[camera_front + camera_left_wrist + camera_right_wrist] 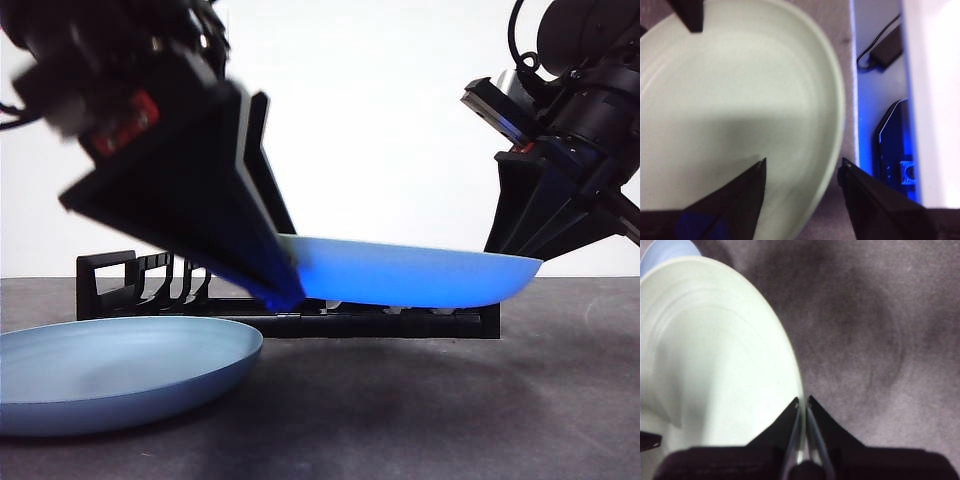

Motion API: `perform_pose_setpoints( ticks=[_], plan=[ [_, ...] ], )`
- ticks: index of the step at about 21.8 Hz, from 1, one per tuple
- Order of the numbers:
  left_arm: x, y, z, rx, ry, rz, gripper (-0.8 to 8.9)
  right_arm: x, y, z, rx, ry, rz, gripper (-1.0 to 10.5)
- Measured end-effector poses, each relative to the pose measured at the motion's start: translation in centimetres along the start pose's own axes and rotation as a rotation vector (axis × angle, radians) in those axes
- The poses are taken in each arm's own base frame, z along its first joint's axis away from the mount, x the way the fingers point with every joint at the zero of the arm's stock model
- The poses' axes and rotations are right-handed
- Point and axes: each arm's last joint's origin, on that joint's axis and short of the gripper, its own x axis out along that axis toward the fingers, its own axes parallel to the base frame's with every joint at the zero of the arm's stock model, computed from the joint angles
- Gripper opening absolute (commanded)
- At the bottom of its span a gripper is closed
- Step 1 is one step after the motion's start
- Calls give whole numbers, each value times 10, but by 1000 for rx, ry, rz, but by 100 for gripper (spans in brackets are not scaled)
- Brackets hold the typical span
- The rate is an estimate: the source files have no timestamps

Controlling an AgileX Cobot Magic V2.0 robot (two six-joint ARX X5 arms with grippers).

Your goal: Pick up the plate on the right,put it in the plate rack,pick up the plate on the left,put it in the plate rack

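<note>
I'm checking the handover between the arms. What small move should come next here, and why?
Probably the left gripper should shut. Its open jaws straddle the rim of the raised plate, while the right gripper pinches the opposite rim, holding it roughly level in front of the plate rack. The second plate lies on the table.

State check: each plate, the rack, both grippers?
Raised plate: off the table, tilted, held at one rim in front of the rack.
Second plate: flat on the table, untouched.
Plate rack: no plate in its prongs.
Right gripper: shut on the raised plate's rim.
Left gripper: jaws open, astride the opposite rim.
</note>
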Motion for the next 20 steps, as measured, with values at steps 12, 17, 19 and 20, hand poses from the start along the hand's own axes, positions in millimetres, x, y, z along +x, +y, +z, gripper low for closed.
perform_pose_setpoints(
  ticks=[12,17,19,20],
  plan=[
    [1,-5,3,106,-17,-32,-9,-4,3,2,-19,-25,5,20],
    [1,-9,10,39,-54,-6,-9,-33,11,6,-86,-187,24,190],
    [-3,-5,19,-33,-107,16,-9,-51,16,7,-127,-304,9,188],
    [-8,-1,25,-70,-149,35,-9,-60,20,7,-145,-363,-15,187]
  ],
)
